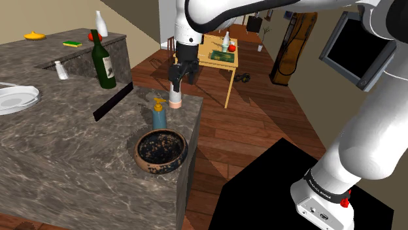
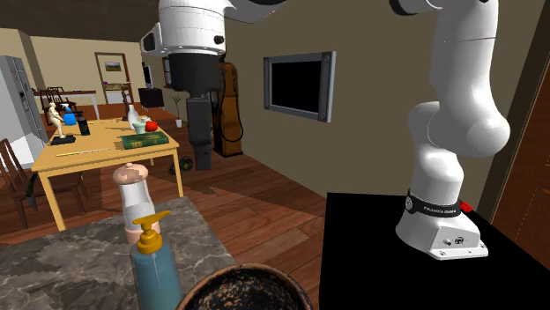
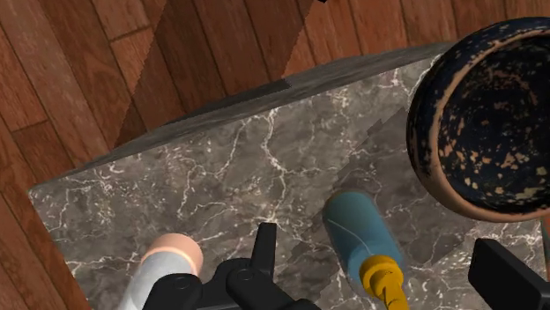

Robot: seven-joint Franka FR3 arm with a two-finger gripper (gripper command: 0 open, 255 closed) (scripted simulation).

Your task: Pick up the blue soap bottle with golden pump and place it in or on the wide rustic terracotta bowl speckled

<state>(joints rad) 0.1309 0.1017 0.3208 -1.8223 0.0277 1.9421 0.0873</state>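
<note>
- gripper [image 3: 377, 245] hung wide open above the counter [image 3: 220, 176], holding nothing.
- blue soap bottle [image 3: 357, 231] stood upright on that counter, untouched, just beside the speckled bowl [image 3: 423, 123].
- i judged grasp, lift and placing all remained.

Four bottles stood on the marble tabletop [image 1: 72, 163]: one blue soap bottle [image 1: 159, 116] with a golden pump, one pink-capped bottle [image 1: 176, 99], one dark green wine bottle [image 1: 104, 65] and one white bottle [image 1: 101, 23]. Alongside them were a single dark speckled bowl [image 1: 147, 162], one white plate [image 1: 19, 98], one small white shaker [image 1: 61, 70] and one green sponge [image 1: 72, 44]. There was one white robot arm [image 1: 366, 137].
</note>
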